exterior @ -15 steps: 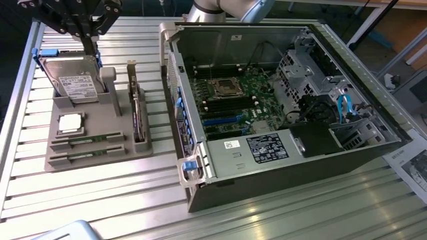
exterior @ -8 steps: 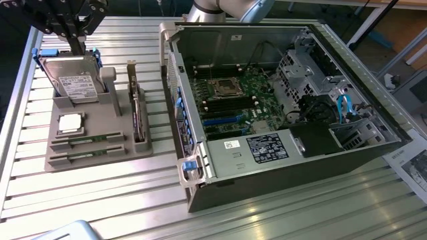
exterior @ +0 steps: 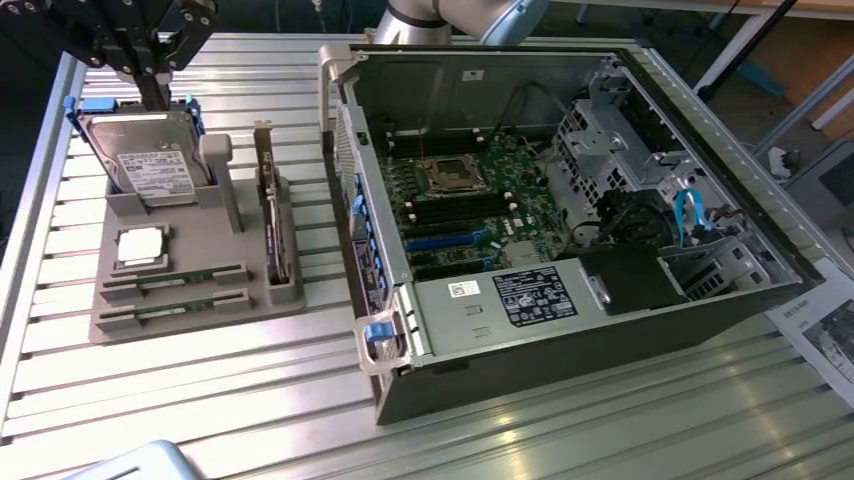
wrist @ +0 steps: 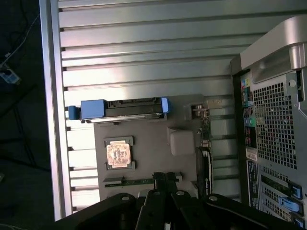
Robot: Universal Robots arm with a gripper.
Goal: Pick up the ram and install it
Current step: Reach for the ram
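Gripper (exterior: 156, 96): fingers pressed together, nothing held, hanging high above hard drive's holder. Grey moulded plastic holder (exterior: 200, 323) on ribbed metal table (exterior: 267, 400), exterior view's left. Holder carries silver drive, square processor chip (exterior: 140, 247), upright expansion card (exterior: 274, 235). Ram stick (exterior: 176, 277), thin green board, sits in holder slot; second ram stick (exterior: 174, 307) sits in nearer slot just beside. Open black case (exterior: 561, 360) on exterior view's right, green motherboard (exterior: 494, 190) inside.

Arm and gripper: external appearance.
The arm (exterior: 424, 18) is a smooth silver-grey tube joined to a grey joint housing (exterior: 505, 14). The gripper (exterior: 158, 98) is matt black throughout. Its flat, angular links (wrist: 110, 207) are joined by round, pale-headed pivot pins (wrist: 125, 197) and taper to slim black fingers (wrist: 159, 179).
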